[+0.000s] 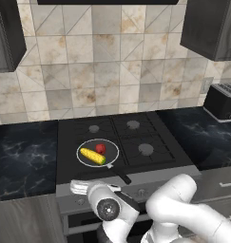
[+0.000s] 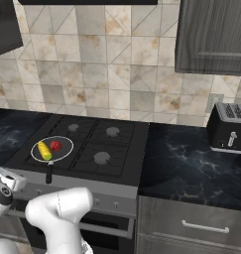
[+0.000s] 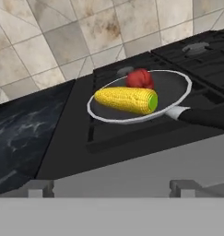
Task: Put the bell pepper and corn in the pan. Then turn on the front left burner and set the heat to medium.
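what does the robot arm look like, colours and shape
The arm is glossy white, built of thick rounded segments. A dark round joint cap with a pale centre sits near the wrist. No cables or markings are visible. The fingers are too unclear to describe.

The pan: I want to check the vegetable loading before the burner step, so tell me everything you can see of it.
The pan is a round, shallow, dark frying pan with a thin pale rim and a short black handle pointing toward the stove's front edge. It sits level on the black grate of the front left burner. Inside lie the corn, a yellow cob with a green tip, and the red bell pepper just behind it; from the hand view they look close or touching.
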Available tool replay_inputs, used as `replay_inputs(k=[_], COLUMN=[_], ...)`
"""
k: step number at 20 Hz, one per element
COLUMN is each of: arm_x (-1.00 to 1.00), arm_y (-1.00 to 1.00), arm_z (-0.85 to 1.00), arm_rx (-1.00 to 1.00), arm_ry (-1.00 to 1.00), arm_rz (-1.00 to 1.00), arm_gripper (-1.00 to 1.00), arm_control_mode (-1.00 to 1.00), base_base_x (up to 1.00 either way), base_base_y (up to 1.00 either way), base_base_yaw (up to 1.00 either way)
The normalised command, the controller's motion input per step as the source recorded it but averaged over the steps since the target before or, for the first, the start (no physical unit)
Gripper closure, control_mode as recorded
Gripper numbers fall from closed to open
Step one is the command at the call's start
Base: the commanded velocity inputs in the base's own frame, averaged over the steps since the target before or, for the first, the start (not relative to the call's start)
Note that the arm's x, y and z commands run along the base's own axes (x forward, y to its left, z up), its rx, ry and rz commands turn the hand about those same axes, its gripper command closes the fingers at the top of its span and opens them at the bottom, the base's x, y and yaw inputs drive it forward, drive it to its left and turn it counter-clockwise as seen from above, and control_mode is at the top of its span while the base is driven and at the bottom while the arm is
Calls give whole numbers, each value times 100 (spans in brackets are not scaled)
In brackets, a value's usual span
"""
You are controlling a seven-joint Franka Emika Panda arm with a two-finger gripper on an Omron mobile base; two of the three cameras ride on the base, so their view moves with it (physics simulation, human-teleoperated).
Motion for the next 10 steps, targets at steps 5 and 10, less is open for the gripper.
replay_inputs(k=[5, 10], arm_x=[0, 0], arm_y=[27, 7], arm_z=[-28, -37], arm_rx=[0, -4], arm_ry=[-20, -11], arm_rz=[0, 0], arm_gripper=[-100, -100], arm_control_mode=[-100, -100], base_base_x=[0, 0], base_base_y=[0, 0], base_base_yaw=[0, 0])
